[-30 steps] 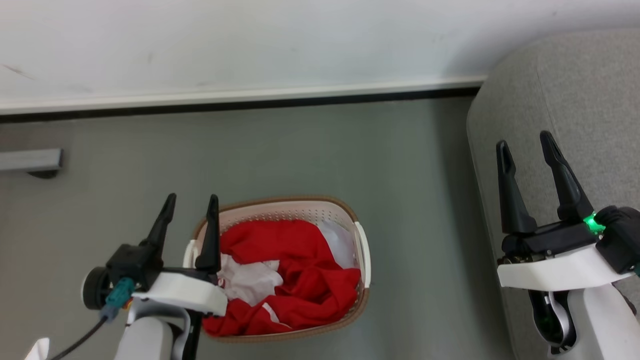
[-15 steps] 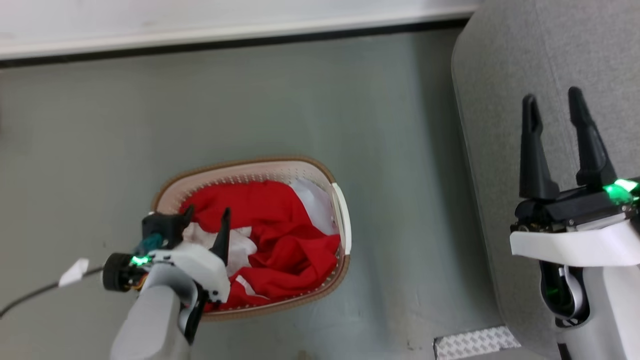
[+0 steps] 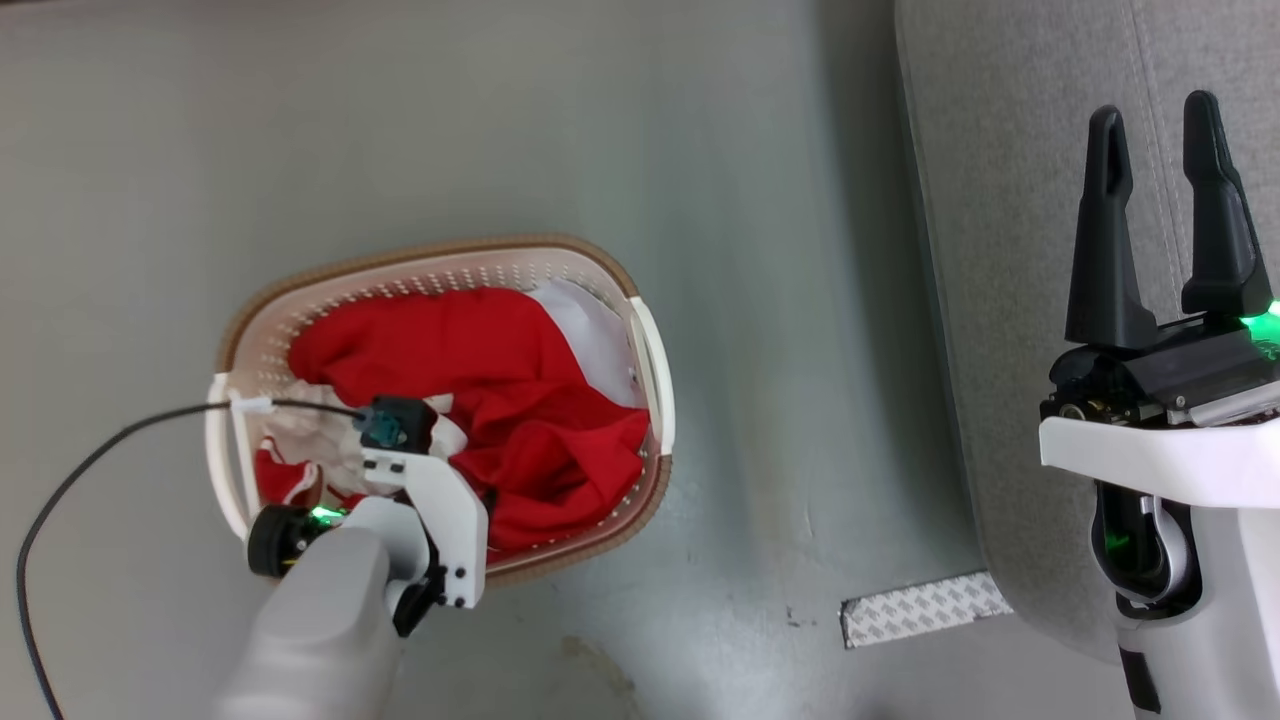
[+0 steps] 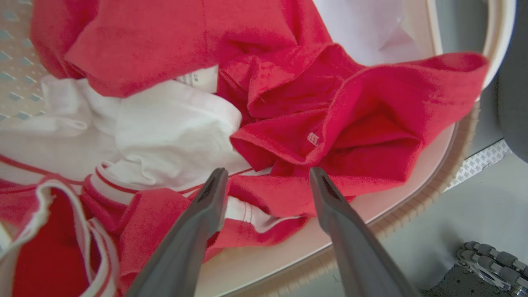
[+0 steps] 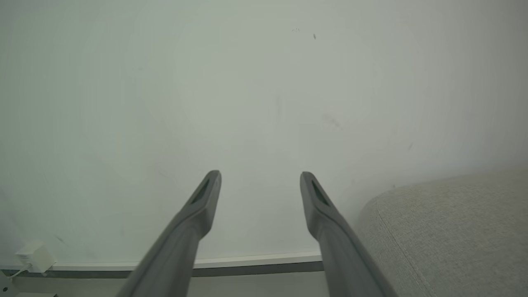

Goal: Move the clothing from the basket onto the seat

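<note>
A cream perforated laundry basket (image 3: 440,262) with a brown rim stands at left on the grey floor (image 3: 780,300). It holds crumpled red clothing (image 3: 450,340) with white panels and striped trim. The left gripper (image 4: 266,177) points down into the basket, fingers spread close over the red folds, pinching nothing. Further right, a patterned tape strip (image 3: 925,608) lies beside the light grey sofa seat (image 3: 1010,250). The right gripper (image 3: 1160,120) hangs over the seat, fingers spread, empty.
</note>
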Motion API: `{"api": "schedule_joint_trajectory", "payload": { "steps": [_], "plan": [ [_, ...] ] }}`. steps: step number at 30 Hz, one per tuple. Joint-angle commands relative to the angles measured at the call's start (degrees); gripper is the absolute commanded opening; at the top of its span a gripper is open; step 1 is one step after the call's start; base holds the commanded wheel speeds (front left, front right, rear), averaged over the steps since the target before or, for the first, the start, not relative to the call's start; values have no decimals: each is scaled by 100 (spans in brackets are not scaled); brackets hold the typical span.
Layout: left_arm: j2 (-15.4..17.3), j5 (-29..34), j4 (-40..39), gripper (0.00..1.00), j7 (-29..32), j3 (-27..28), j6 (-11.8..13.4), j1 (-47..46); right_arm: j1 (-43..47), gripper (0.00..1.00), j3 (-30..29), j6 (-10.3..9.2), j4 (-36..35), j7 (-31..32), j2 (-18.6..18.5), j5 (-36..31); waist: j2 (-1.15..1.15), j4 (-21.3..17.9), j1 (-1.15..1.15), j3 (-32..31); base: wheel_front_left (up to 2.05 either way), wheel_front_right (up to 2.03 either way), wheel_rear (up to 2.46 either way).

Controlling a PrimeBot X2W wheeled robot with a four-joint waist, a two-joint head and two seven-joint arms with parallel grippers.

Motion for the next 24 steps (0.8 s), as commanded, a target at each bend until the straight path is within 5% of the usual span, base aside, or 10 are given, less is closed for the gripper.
{"api": "schedule_joint_trajectory", "payload": {
  "steps": [1,10,21,22,23,24],
  "plan": [
    [60,-111,44,100,132,-67,-8,-103,-57,100,-12,-10,-50,4,21,53,0,-68,-1,113,0,0,0],
    [563,-513,265,100,966,-834,2,-527,-210,100,2,-11,-193,4,44,54,0,-282,-1,580,0,0,0],
    [778,-1098,280,100,1935,-1489,0,-658,-254,100,17,-10,-273,4,50,115,0,-450,-1,854,0,0,0],
    [805,-1151,274,95,1963,-1531,0,-668,-259,100,18,-11,-279,4,51,106,0,-454,-1,866,0,0,0],
    [820,-1197,272,60,1998,-1576,0,-668,-263,100,19,-10,-281,4,51,96,0,-457,-1,874,0,0,0],
    [829,-1244,267,36,2021,-1621,0,-671,-266,100,21,-10,-281,4,51,88,0,-459,-1,879,0,0,0]
  ]
}}
